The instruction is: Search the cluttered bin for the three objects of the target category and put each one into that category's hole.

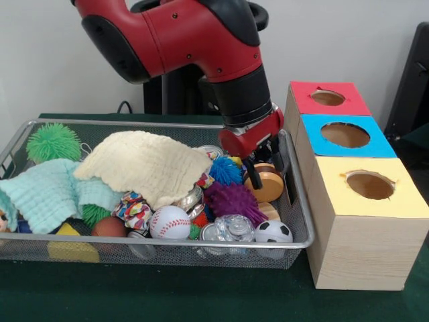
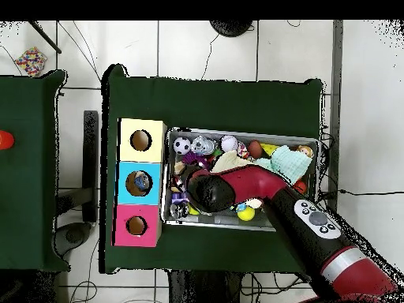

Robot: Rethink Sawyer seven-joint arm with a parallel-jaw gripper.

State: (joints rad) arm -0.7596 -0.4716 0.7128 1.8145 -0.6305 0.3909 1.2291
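The wire mesh bin (image 1: pixel 134 123) lies across the table, full of toys and cloths. It also shows in the overhead view (image 2: pixel 312 151). My gripper (image 1: pixel 265 168) is low inside the bin's right end, right at a round wooden disc (image 1: pixel 268 184). It does not grip the disc. Around it lie a blue spiky ball (image 1: pixel 226 171), a purple spiky ball (image 1: pixel 231 200), a soccer ball (image 1: pixel 273 232) and a baseball (image 1: pixel 169 221). Beside the bin stand three boxes with holes: red (image 1: pixel 328 98), blue (image 1: pixel 345 135) and yellow (image 1: pixel 370 184). In the overhead view my arm (image 2: pixel 237 185) hides the gripper.
A cream cloth (image 1: pixel 144 164) and a mint cloth (image 1: pixel 47 194) cover the bin's middle and left. A green spiky ball (image 1: pixel 53 141) sits at the back left, and a yellow block (image 1: pixel 72 249) at the front. The boxes stand close against the bin's right rim.
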